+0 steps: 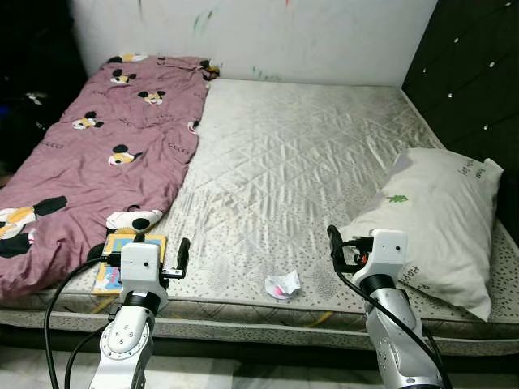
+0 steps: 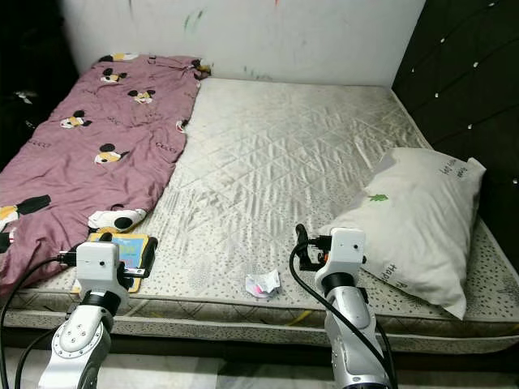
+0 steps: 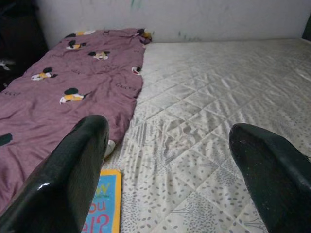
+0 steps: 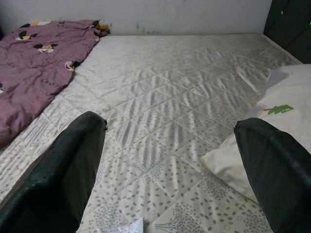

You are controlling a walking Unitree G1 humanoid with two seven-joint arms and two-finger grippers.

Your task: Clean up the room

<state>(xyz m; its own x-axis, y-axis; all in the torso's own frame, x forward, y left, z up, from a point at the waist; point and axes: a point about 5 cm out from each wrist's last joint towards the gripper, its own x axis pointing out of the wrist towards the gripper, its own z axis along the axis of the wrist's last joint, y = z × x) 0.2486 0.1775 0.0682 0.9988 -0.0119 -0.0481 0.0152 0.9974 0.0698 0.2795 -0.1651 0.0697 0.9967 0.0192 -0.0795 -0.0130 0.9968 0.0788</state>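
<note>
So the robot's standing at the foot edge of a bare quilted white mattress (image 1: 300, 154), both arms raised over that near edge. The crumpled white scrap of paper with a pink spot (image 1: 282, 284) sits right by the front edge, between the two arms and a bit nearer the right one. The left gripper (image 3: 167, 160) has its fingers spread wide with nothing between them, hovering over the front left corner, just above a colourful yellow-and-blue picture book (image 1: 122, 258) that lies flat near the edge, partly tucked by the blanket's hem. The right gripper (image 4: 170, 170) is spread wide too, empty, with the paper scrap peeking in just below it.

A mauve cartoon-mouse-print blanket (image 1: 97, 162) covers the whole left strip of the bed up to the white wall (image 1: 324, 32). A big off-white pillow with a small green print (image 1: 438, 219) leans at the right edge, against the dark tufted panel (image 1: 470, 73). The whole middle of the mattress is open quilting, loads of room between blanket and pillow.
</note>
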